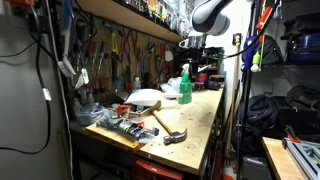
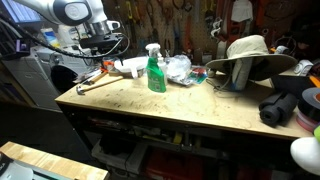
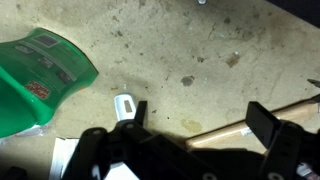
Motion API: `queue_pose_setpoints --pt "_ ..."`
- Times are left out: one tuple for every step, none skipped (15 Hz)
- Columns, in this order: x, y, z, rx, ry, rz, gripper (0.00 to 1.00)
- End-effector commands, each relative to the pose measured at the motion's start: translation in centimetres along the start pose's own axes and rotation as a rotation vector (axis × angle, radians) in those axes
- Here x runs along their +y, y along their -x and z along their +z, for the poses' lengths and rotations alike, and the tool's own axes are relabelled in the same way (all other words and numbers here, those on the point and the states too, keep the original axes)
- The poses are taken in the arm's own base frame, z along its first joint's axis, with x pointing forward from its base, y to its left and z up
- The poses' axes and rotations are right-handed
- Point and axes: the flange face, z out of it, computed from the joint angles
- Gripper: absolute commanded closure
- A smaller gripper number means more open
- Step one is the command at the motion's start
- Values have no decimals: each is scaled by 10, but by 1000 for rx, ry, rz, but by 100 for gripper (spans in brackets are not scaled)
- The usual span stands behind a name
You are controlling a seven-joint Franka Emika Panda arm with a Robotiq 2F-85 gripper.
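Observation:
My gripper (image 3: 200, 118) is open and empty, and hangs above the wooden workbench (image 3: 180, 45). The light wooden handle of a hammer (image 3: 232, 130) lies just under and between the jaws. A green spray bottle (image 3: 40, 75) lies at the left of the wrist view, with a small white object (image 3: 124, 105) beside the left jaw. In both exterior views the gripper (image 1: 191, 46) (image 2: 100, 47) is raised over the bench end, near the green spray bottle (image 1: 185, 88) (image 2: 155, 72) and the hammer (image 1: 170, 128) (image 2: 95, 80).
A tan brimmed hat (image 2: 248, 55) and crumpled clear plastic (image 2: 178, 68) lie on the bench. A white plastic scoop (image 1: 143, 98) and tools sit on a board. Tools hang on the back wall. Black bags (image 2: 285, 105) sit on shelves apart from the bench.

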Motion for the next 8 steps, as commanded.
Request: queue_pose_setpoints --pt "14 -8 15 -21 -21 9 0" --pt "17 -10 19 -18 -27 7 0" --pt "21 -14 23 -9 -43 -1 0" --pt "24 -19 28 7 -45 -5 0" --pt "29 -25 32 25 -38 -4 0" --pt "32 -30 35 43 -41 -18 0" --pt "35 -35 38 61 -39 -23 0" --pt "40 -40 42 67 -28 -22 0"
